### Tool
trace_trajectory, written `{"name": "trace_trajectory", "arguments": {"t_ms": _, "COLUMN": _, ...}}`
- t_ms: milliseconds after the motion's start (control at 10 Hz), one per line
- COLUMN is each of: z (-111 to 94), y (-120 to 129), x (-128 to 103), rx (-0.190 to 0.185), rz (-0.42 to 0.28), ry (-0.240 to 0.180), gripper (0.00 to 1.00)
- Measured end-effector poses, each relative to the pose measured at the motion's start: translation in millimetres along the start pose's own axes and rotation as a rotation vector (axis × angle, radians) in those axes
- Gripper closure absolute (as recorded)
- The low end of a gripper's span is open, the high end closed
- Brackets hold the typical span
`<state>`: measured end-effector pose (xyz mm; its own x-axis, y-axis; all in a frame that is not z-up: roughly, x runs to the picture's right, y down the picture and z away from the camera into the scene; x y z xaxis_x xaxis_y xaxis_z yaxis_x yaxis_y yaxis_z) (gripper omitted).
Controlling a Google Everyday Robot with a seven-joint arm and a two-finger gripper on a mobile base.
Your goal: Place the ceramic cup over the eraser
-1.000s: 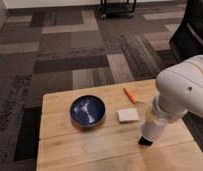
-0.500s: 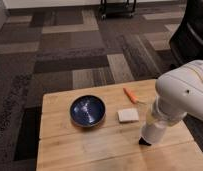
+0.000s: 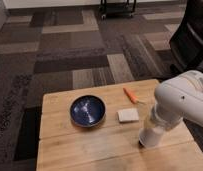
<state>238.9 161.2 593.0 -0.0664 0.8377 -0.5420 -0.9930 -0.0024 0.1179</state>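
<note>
The ceramic cup (image 3: 150, 135), pale cream and cylindrical, stands on the right part of the wooden table (image 3: 85, 145). My gripper (image 3: 155, 120) is at the end of the white arm, right on top of the cup, and the arm covers it. A small dark patch (image 3: 141, 144) shows at the cup's lower left edge. It looks like the black eraser, mostly hidden by the cup.
A wide dark blue bowl (image 3: 87, 110) sits at the table's middle left. A flat white pad (image 3: 128, 115) lies between the bowl and the cup. A thin orange stick (image 3: 130, 95) lies behind the pad. A dark chair (image 3: 192, 35) stands at the far right on the carpet.
</note>
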Motion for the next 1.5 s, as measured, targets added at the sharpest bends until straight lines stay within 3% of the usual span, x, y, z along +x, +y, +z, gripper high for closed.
{"name": "trace_trajectory", "arguments": {"t_ms": 400, "z": 32, "y": 4, "x": 3, "rx": -0.052, "rz": -0.004, "ry": 0.001, "gripper": 0.98}}
{"name": "trace_trajectory", "arguments": {"t_ms": 700, "z": 65, "y": -11, "x": 6, "rx": -0.034, "rz": -0.002, "ry": -0.006, "gripper": 0.98}}
{"name": "trace_trajectory", "arguments": {"t_ms": 900, "z": 72, "y": -11, "x": 4, "rx": -0.030, "rz": -0.012, "ry": -0.015, "gripper": 0.92}}
{"name": "trace_trajectory", "arguments": {"t_ms": 1500, "z": 74, "y": -14, "x": 8, "rx": -0.025, "rz": -0.011, "ry": -0.007, "gripper": 0.92}}
